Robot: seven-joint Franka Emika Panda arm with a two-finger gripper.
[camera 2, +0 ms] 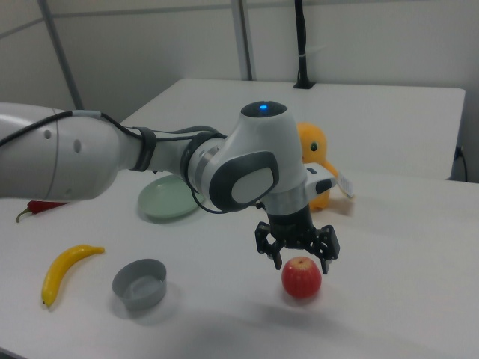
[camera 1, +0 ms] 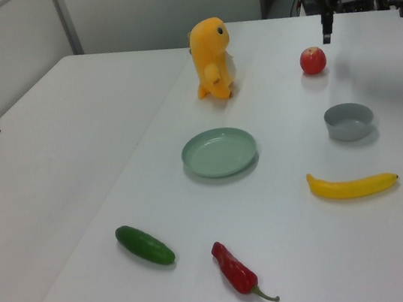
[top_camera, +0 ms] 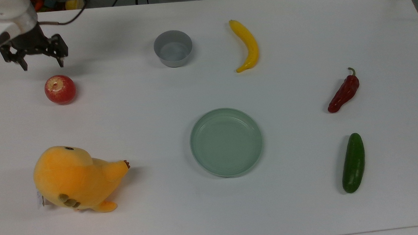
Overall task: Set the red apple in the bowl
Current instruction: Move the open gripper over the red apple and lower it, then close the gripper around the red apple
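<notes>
Arm cut off by the top view's upper left edge; chili pepper mostly behind it in the right view.

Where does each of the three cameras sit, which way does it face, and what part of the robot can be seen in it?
Top view: above the table, looking down; the open gripper and white wrist hang at upper left, near the apple.
Left view: beyond the cucumber and chili end, looking along the table toward the plush toy; the gripper hangs at top right.
Right view: raised at the long side, near the bowl; the arm reaches in from the right view's left, gripper over the apple.
All three share apple, bowl, plate and banana.
</notes>
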